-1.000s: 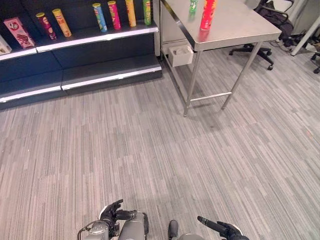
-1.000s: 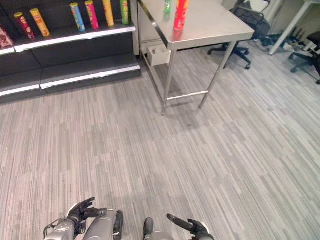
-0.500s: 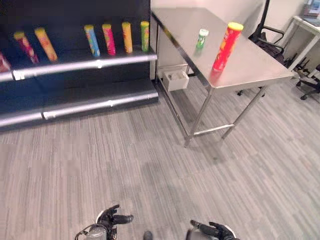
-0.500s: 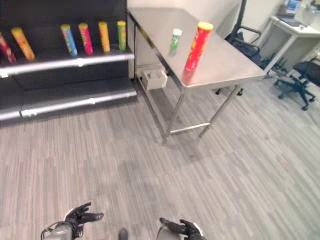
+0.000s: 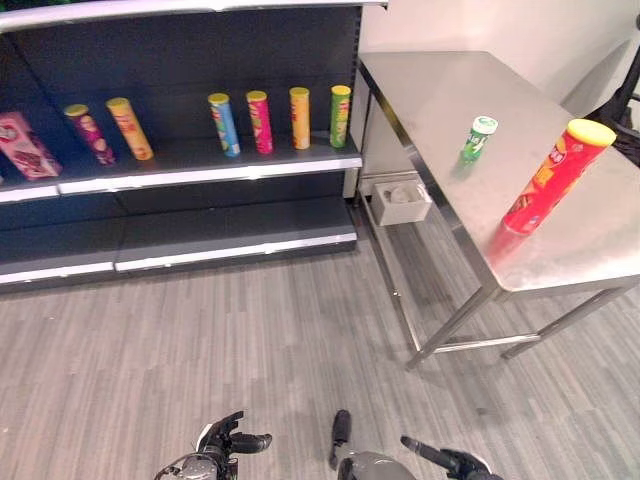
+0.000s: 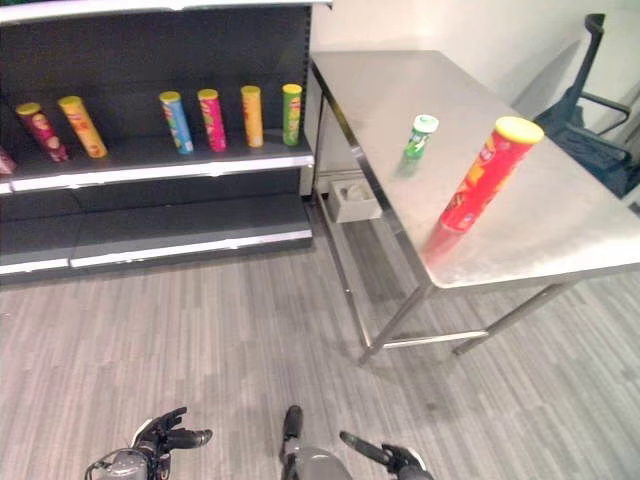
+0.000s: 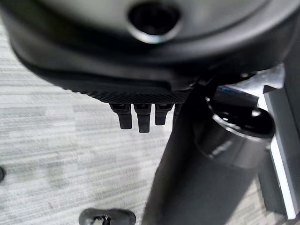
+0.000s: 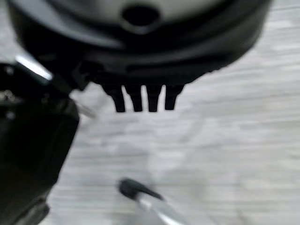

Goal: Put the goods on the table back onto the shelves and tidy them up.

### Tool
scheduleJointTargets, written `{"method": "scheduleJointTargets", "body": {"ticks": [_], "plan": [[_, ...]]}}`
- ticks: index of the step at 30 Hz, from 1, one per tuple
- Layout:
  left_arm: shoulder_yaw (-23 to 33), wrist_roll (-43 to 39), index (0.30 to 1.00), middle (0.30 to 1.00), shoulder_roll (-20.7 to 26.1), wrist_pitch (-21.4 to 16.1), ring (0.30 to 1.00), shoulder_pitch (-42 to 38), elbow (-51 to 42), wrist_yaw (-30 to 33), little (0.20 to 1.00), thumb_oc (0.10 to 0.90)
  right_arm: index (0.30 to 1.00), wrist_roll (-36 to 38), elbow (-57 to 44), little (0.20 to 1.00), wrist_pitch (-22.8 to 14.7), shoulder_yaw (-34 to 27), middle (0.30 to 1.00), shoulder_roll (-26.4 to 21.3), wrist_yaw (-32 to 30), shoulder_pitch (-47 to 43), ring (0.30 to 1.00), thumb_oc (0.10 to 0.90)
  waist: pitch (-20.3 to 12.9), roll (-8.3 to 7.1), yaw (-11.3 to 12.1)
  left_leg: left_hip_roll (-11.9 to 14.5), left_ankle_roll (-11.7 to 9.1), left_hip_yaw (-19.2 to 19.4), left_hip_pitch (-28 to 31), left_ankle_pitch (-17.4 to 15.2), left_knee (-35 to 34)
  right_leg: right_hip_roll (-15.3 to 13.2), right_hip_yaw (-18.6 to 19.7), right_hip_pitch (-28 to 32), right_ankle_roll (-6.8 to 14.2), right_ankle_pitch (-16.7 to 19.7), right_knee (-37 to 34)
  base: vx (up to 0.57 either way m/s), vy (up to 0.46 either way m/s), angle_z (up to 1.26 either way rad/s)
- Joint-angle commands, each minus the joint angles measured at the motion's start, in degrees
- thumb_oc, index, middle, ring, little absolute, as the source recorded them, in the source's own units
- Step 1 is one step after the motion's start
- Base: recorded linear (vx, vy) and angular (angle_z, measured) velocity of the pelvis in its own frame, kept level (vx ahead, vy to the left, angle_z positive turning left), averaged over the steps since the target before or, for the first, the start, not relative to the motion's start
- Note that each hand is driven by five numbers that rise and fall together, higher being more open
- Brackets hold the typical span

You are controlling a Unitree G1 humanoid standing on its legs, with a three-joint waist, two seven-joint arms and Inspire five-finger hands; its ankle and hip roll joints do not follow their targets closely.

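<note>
A tall red can with a yellow lid stands on the steel table near its front edge. A small green can stands farther back on the same table. The dark shelves to the left carry a row of several coloured cans and a pink box. My left hand and right hand hang low over the floor, far from the table. Both are open and hold nothing. The left wrist view shows straight fingers over carpet, as does the right wrist view's fingers.
Grey striped carpet lies between me and the shelves. A white box sits under the table by its far leg. The lower shelf board is bare. A dark office chair stands behind the table.
The whole picture has shifted: the camera has moved, and the table and shelves now appear nearer and larger. Both hands stay low and empty.
</note>
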Motion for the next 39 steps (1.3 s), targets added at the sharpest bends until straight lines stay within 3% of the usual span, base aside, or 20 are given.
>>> {"method": "scheduleJointTargets", "body": {"ticks": [1, 5, 6, 7, 8, 11, 12, 14, 17, 22, 26, 34, 37, 38, 39], "plan": [[0.3, 0.5, 0.9, 0.9, 1.7, -2.2, 0.9, -2.1, -1.0, 0.0, 0.9, 0.8, 0.9, 1.5, -0.7, 0.9, -0.4, 0.5, 0.9, -3.1, -1.4, 1.8, 0.9, 0.8, 2.4, -0.75, -1.8, 3.6, -0.8, 1.8, -11.3, 6.3, 3.2, -6.5, -1.2, 9.7, 13.3, -4.9, -4.2, 0.08, -0.11, -0.13], [0.3, 0.5, 0.9, 0.9, 1.2, -2.1, 0.9, -2.4, 0.1, 0.4, 0.9, 0.8, 0.9, 1.2, 0.5, 0.9, -0.2, 0.9, 0.9, -3.2, -1.7, 1.5, 0.9, 0.8, 3.0, -1.22, -1.6, 6.1, -0.5, 4.6, -14.5, 7.2, 7.7, -6.2, -2.1, 11.7, 12.4, -6.8, -4.5, 0.08, -0.086, -0.1], [0.2, 0.4, 0.9, 0.9, 0.5, -1.9, 0.9, -2.6, 1.3, 0.4, 0.9, 0.8, 0.9, 1.4, 1.6, 0.9, 0.1, 0.8, 0.9, -3.3, -1.9, 1.3, 0.9, 0.8, 3.5, -1.32, -1.0, 8.1, 0.3, 8.0, -16.0, 5.7, 5.1, -6.8, -2.9, 13.2, 12.6, -7.9, -4.5, 0.17, 0.013, -0.09], [0.0, 1.0, 0.9, 0.9, 0.4, -1.9, 0.9, -2.4, 1.5, 0.3, 0.9, 0.8, 0.9, 1.2, 2.1, 0.9, 0.2, 0.7, 0.9, -3.5, -2.0, 1.3, 0.9, 0.8, 3.6, -1.6, -0.6, 8.5, 0.7, 9.0, -17.0, 4.3, 0.0, -7.6, -3.1, 14.0, 13.3, -8.6, -4.5, 0.17, 0.014, -0.05], [0.0, 1.0, 0.9, 0.9, 0.4, -1.9, 0.9, -2.4, 1.5, 0.3, 0.9, 0.8, 0.9, 1.2, 2.1, 0.9, 0.2, 0.7, 0.9, -3.5, -2.0, 1.3, 0.9, 0.8, 3.6, -1.6, -0.6, 8.5, 0.7, 9.1, -16.9, 4.3, 0.0, -7.6, -3.1, 14.0, 13.3, -8.6, -4.5, 0.15, 0.061, -0.01], [-0.1, 0.6, 0.9, 0.9, 0.5, -2.0, 0.9, -1.7, 1.3, 0.5, 0.9, 0.8, 0.9, 0.2, 2.3, 0.9, 0.2, 1.3, 0.9, -3.7, -2.1, 1.5, 0.9, 0.8, 4.2, -0.98, 1.4, 7.8, -0.7, 3.9, -21.4, 10.8, -9.2, -7.2, -1.8, 16.0, 13.2, -10.3, -4.5, 0.16, 0.08, -0.09], [0.0, -0.1, 0.9, 0.9, 0.4, -2.2, 0.9, -1.6, 1.4, 0.6, 0.9, 0.8, 0.9, -0.2, 2.2, 0.9, 0.1, 1.7, 0.9, -3.5, -2.1, 1.5, 0.9, 0.8, 4.5, -0.38, 2.4, 7.0, -1.4, -0.6, -22.9, 13.5, -12.5, -6.5, -0.3, 17.0, 13.0, -10.9, -4.5, 0.2, 0.125, -0.32], [0.0, -0.1, 0.9, 0.9, 0.3, -2.4, 0.9, -1.3, 1.8, 0.7, 0.9, 0.8, 0.9, -0.4, 2.1, 0.9, 0.0, 2.0, 0.9, -3.6, -1.9, 1.3, 0.9, 0.8, 4.7, 0.07, 2.9, 5.7, -1.2, -3.8, -22.8, 13.7, -14.0, -6.0, 1.4, 17.9, 13.0, -11.2, -4.5, 0.16, 0.12, -0.7], [0.1, 0.3, 0.9, 0.9, 0.0, -2.5, 0.9, -0.9, 2.6, 0.6, 0.9, 0.8, 0.9, -0.2, 2.5, 0.9, -0.1, 1.5, 0.9, -3.1, -2.0, 1.4, 0.9, 0.8, 3.9, 0.64, 3.0, 5.8, -0.9, -3.8, -19.6, 13.5, -17.2, -6.1, 2.9, 18.4, 13.4, -11.4, -4.5, 0.12, 0.137, -0.72], [0.1, 1.1, 0.9, 0.9, 0.4, -2.6, 0.9, -1.2, 3.9, 0.4, 0.9, 0.8, 0.9, 2.0, 3.1, 0.9, -0.2, -0.5, 0.9, -2.1, -1.9, 1.4, 0.9, 0.8, 2.4, 0.69, 2.3, 5.4, 0.0, 0.0, -15.8, 12.7, -19.8, -7.3, 4.9, 18.4, 14.4, -10.8, -4.5, 0.11, 0.16, -0.45], [0.9, 1.0, 0.9, 0.9, 1.3, -3.0, 0.9, -1.9, 4.4, 0.8, 0.9, 0.8, 0.9, 5.7, 3.1, 0.9, -0.6, -5.3, 0.9, -2.4, -3.5, 1.7, 0.9, 0.8, 1.4, 0.82, 1.0, 4.2, 1.3, 2.1, -14.0, 11.3, -20.9, -8.8, 6.8, 18.5, 15.7, -10.4, -4.5, 0.09, 0.181, -0.37], [2.8, 3.6, 0.9, 0.9, 2.3, -3.1, 0.9, -1.6, 5.0, 1.1, 0.9, 0.8, 0.9, 8.8, -12.3, 0.9, -2.9, -17.7, 0.9, -8.4, -8.7, 5.3, 0.9, 0.8, 1.0, 1.43, -1.5, 2.0, 3.8, 5.3, -12.2, 8.8, -21.7, -11.6, 10.4, 15.6, 18.3, -9.7, -1.5, 0.05, 0.189, -0.3], [3.2, 5.1, 0.9, 0.9, 2.2, -2.9, 0.9, -0.8, 3.7, 0.4, 0.9, 0.8, 0.9, 5.1, -25.2, 0.9, -3.9, -22.1, 0.9, -12.3, -10.3, 8.1, 0.9, 0.8, 1.9, 1.99, -2.5, 1.5, 5.1, 6.6, -11.7, 8.2, -22.0, -12.1, 11.2, 12.0, 19.2, -10.5, 5.2, 0.0, 0.225, -0.31], [3.2, 5.9, 0.9, 0.9, 2.3, -2.8, 0.9, -0.7, 3.2, 0.3, 0.9, 0.8, 0.9, 4.4, -31.6, 0.9, -5.1, -24.5, 0.9, -14.2, -11.0, 7.8, 0.9, 0.8, 3.5, 2.25, -3.1, 1.7, 5.6, 8.0, -10.9, 8.0, -22.2, -12.6, 9.6, 8.9, 19.6, -9.9, 10.9, -0.04, 0.167, -0.46], [3.2, 5.9, 0.9, 0.9, 2.2, -2.8, 0.9, -0.8, 3.2, 0.3, 0.9, 0.8, 0.9, 4.3, -31.9, 0.9, -4.9, -24.6, 0.9, -14.2, -11.1, 7.9, 0.9, 0.8, 3.6, 2.23, -3.0, 1.6, 5.7, 8.2, -10.9, 8.0, -22.2, -12.6, 9.8, 8.6, 19.6, -10.2, 11.4, -0.06, 0.172, -0.71]]}}
